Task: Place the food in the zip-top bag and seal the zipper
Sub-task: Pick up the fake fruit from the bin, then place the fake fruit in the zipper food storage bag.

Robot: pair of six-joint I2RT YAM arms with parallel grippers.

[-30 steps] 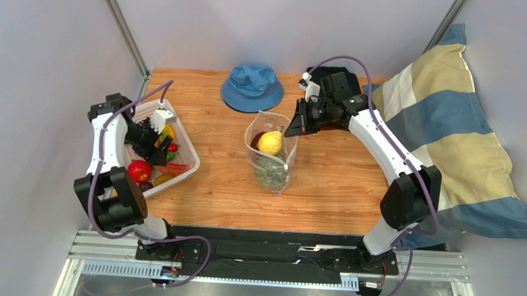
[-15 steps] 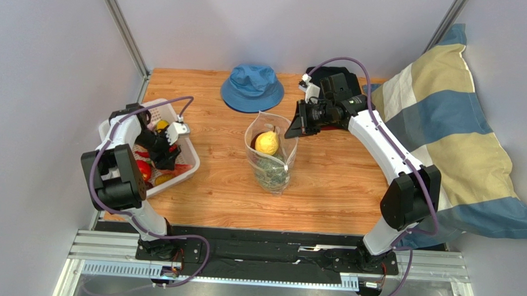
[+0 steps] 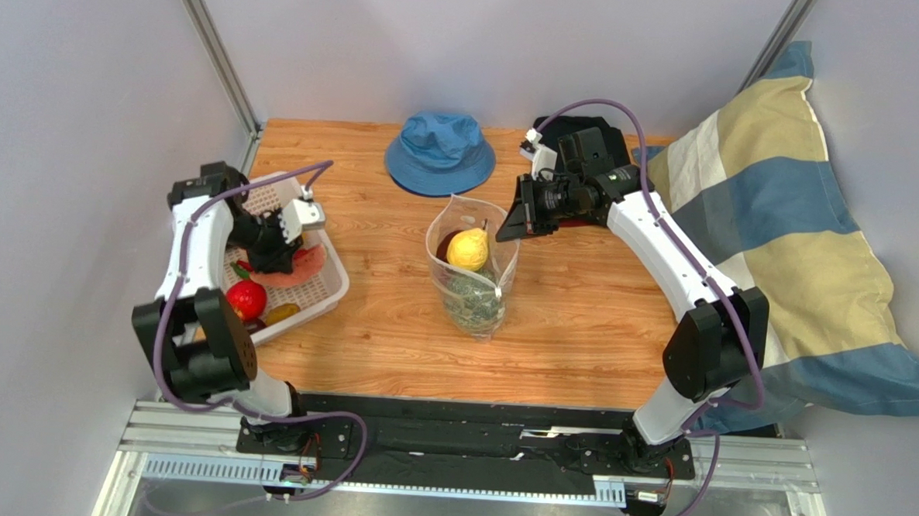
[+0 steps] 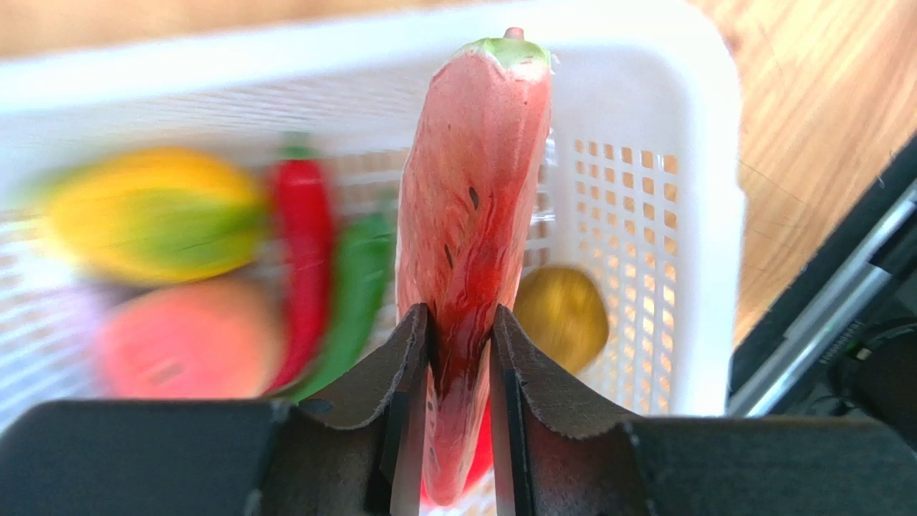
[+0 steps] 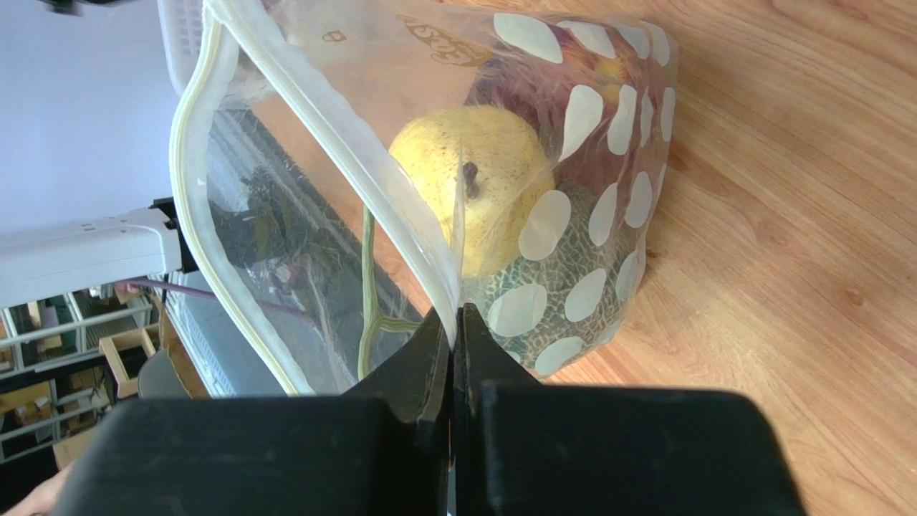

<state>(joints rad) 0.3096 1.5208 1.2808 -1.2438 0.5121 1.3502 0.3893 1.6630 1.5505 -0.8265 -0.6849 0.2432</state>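
Left hand (image 4: 461,325) is pinching the lower end of the watermelon slice (image 4: 474,161), one finger on each flat face, with the slice standing on edge and its green rind tip pointing away from the wrist. From the top camera I see this hand over the white mesh basket (image 3: 326,278) at the left of the surface (image 3: 590,322); I cannot tell whether the slice touches anything beneath it. Lying in the basket under it are a red pepper (image 4: 305,253), a green chili (image 4: 357,290) just beside the pepper, a small golden fruit (image 4: 560,312) and two blurred pieces I cannot identify. Right hand (image 5: 456,323) is pressed together on the rim of the zip-top bag (image 5: 587,129), holding the mouth up and open. I note the zipper (image 5: 196,140) curving wide around the opening, its two sides apart, so the bag is unsealed. Inside the bag sit a yellow fruit (image 5: 501,183) and, below and touching it, the green squash ball (image 5: 576,274); something dark red shows behind them, unclear. The bag stands mid-surface, well apart from the basket. A blue hat (image 3: 440,150) lies near its far side, and a striped pillow (image 3: 780,237) rests at the right edge.
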